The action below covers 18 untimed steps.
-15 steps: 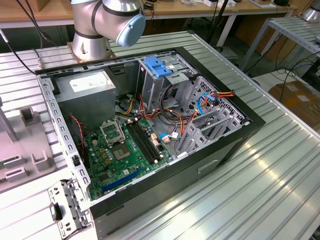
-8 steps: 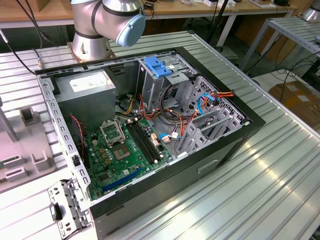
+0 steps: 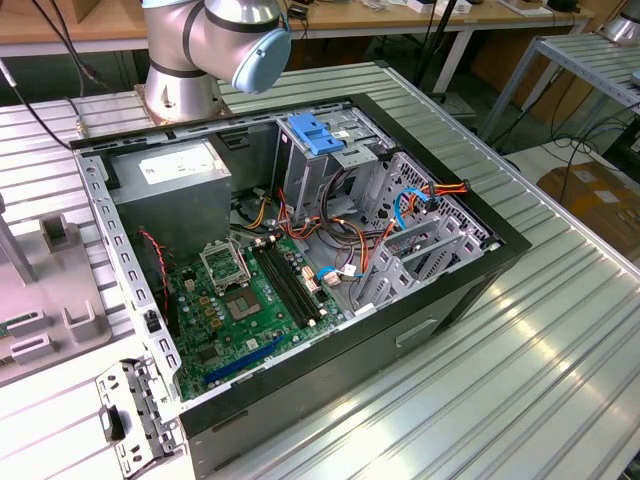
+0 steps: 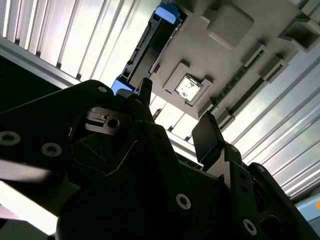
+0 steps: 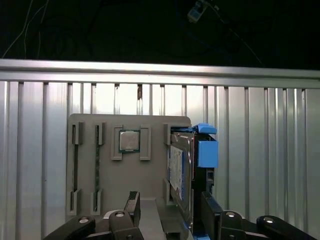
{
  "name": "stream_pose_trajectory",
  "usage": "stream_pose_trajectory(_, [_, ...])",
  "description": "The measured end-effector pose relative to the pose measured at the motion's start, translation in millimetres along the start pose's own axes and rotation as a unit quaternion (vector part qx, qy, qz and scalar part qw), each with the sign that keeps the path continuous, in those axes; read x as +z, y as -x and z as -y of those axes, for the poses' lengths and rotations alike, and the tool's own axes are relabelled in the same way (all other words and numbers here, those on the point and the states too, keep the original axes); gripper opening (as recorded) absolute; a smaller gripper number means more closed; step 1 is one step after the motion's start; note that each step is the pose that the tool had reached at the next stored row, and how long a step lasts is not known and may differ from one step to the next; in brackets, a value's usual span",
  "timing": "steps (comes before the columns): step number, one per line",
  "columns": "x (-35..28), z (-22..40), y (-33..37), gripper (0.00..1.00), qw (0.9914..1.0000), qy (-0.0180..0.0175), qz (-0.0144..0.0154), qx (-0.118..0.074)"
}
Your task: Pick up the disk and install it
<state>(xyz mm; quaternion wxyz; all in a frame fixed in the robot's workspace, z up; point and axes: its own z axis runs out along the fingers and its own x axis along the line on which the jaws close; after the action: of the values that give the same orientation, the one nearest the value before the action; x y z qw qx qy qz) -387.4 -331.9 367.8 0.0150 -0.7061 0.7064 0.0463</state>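
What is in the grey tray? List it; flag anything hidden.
The disk stands on edge in the grey tray; a processor chip lies flat beside it. The end effector hides one end of the disk.

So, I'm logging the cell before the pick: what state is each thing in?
disk: standing on edge in the grey fixture, not gripped.
gripper: open, close to the disk.
processor chip: seated in its fixture pocket.
computer case: lying on its side, panel off, motherboard exposed.
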Motion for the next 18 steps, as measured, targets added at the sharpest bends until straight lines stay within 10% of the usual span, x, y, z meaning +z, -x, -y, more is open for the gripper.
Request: stream_pose_trajectory(18, [5.0,0.2,5.1,0.6,0.99999,0.0,0.0037,0.0])
